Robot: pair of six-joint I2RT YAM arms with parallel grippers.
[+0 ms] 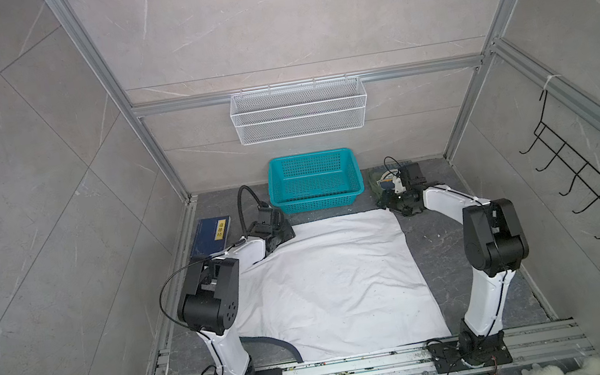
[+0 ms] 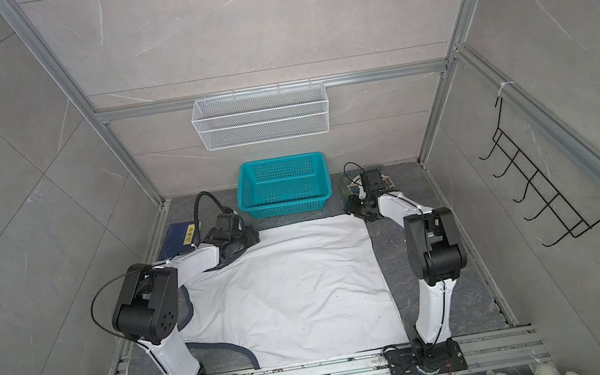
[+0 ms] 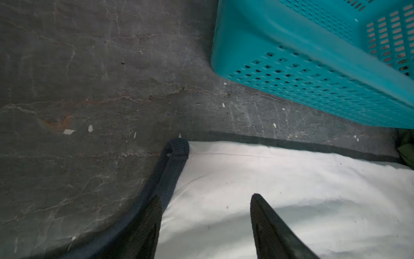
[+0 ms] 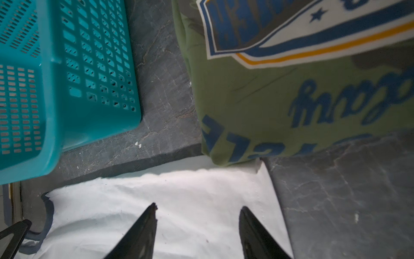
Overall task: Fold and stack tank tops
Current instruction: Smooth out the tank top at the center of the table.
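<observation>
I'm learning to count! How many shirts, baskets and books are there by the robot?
Tank tops: 2, the white tank top and the olive green tank top.
Baskets: 2, the teal basket and the white wire basket.
Books: 1, the blue book.
Total: 5.

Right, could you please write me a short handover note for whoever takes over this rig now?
The left gripper is open over the far left corner of the white tank top, by its dark trim. The right gripper is open over its far right corner. The white tank top lies spread flat, unfolded. The olive tank top lies folded beside the teal basket. Done: olive one folded. Left: fold the white one and stack the two.
</observation>
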